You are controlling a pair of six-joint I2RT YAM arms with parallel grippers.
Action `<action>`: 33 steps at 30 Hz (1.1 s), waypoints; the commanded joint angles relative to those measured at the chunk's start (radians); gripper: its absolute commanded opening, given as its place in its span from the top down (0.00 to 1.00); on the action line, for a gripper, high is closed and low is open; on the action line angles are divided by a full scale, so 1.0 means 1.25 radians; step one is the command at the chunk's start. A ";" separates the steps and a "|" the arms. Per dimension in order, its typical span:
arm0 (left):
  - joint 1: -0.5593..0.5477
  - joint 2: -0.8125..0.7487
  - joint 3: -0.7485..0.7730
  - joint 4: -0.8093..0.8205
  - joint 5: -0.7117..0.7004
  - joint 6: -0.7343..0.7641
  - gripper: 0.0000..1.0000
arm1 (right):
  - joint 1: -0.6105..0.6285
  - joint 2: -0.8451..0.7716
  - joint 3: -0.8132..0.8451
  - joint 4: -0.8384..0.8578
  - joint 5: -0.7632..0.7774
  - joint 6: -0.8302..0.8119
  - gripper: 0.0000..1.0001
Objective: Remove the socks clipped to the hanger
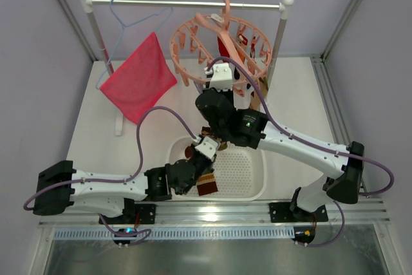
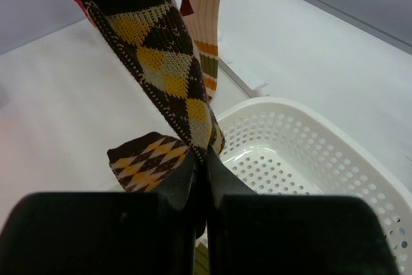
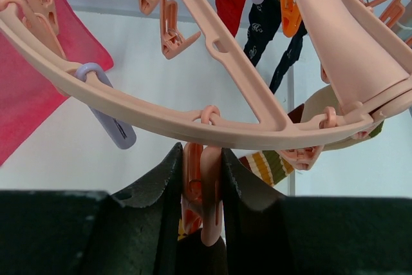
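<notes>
Tip: your right pincer point(image 3: 202, 178) is pinching the clip point(image 3: 209, 220) on the hanger point(image 3: 161, 117) over the worktop's point(image 1: 103, 140) far edge. Squeeze fully while the left pincer point(image 2: 206, 169), clamped on the argyle sock point(image 2: 164, 56), pulls gently down.

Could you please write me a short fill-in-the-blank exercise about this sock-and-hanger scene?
1. The sock held by the left gripper has an ______ pattern.
2. The right gripper is closed on a clip of the ______.
3. The basket is ______.
Missing words: argyle; hanger; white.
</notes>
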State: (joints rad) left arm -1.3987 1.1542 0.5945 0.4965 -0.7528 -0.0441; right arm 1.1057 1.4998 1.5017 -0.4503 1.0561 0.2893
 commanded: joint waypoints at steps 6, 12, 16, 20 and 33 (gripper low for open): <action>-0.005 -0.021 0.012 0.011 -0.038 -0.004 1.00 | -0.001 -0.013 0.010 0.015 0.013 0.005 0.38; -0.005 -0.065 -0.051 0.022 -0.060 -0.030 1.00 | 0.000 -0.055 -0.028 0.045 0.007 -0.007 0.06; -0.005 -0.118 -0.091 0.021 -0.041 -0.038 1.00 | 0.000 -0.073 -0.053 0.062 0.006 -0.012 0.04; -0.005 -0.187 -0.099 -0.059 -0.065 -0.062 1.00 | 0.000 -0.112 -0.111 0.071 0.006 0.009 0.02; -0.005 -0.404 0.018 -0.354 0.098 -0.118 1.00 | -0.089 -0.380 -0.418 0.131 -0.076 0.111 0.00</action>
State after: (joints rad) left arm -1.4006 0.6888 0.5266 0.1387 -0.7280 -0.1608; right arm 1.0481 1.0634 1.0233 -0.3367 1.0206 0.3656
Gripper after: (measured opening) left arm 0.005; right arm 0.995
